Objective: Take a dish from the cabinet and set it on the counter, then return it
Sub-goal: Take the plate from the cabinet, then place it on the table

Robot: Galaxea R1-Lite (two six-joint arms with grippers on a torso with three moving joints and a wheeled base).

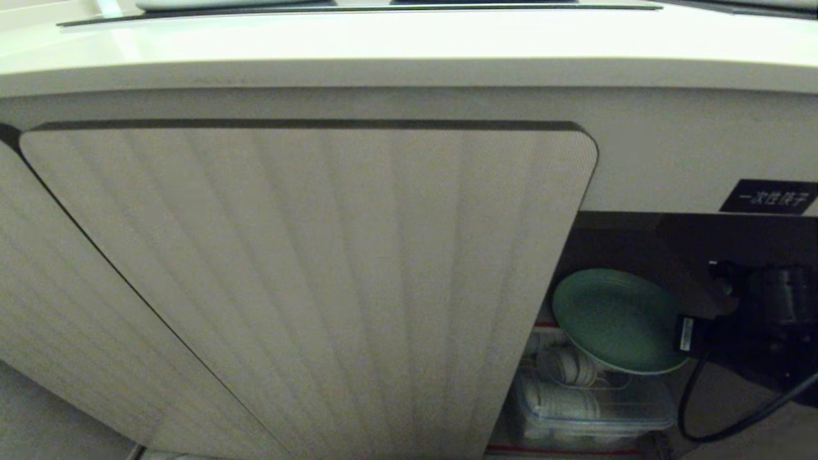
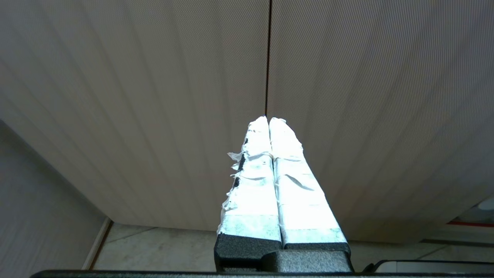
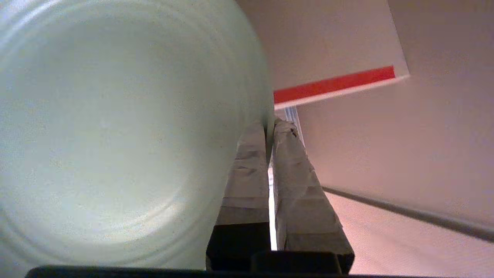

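Note:
The dish (image 1: 610, 316) is a pale mint-green plate, tilted in the open right bay of the cabinet (image 1: 319, 287). My right gripper (image 1: 685, 333) reaches in from the right and is shut on the plate's right rim. In the right wrist view the rim of the dish (image 3: 115, 135) is pinched between the taped fingers of the right gripper (image 3: 270, 125). My left gripper (image 2: 268, 119) is shut and empty, hanging in front of the ribbed cabinet doors (image 2: 154, 96). The cream counter (image 1: 383, 45) runs along the top, above the cabinet.
Clear plastic boxes of white dishes (image 1: 588, 402) sit below the held plate. A red-edged shelf (image 3: 334, 83) lies beyond the fingertips. A black label (image 1: 770, 196) is above the opening. The ribbed door's edge (image 1: 549, 287) stands close to the plate's left side. A black cable (image 1: 703, 421) loops under my right arm.

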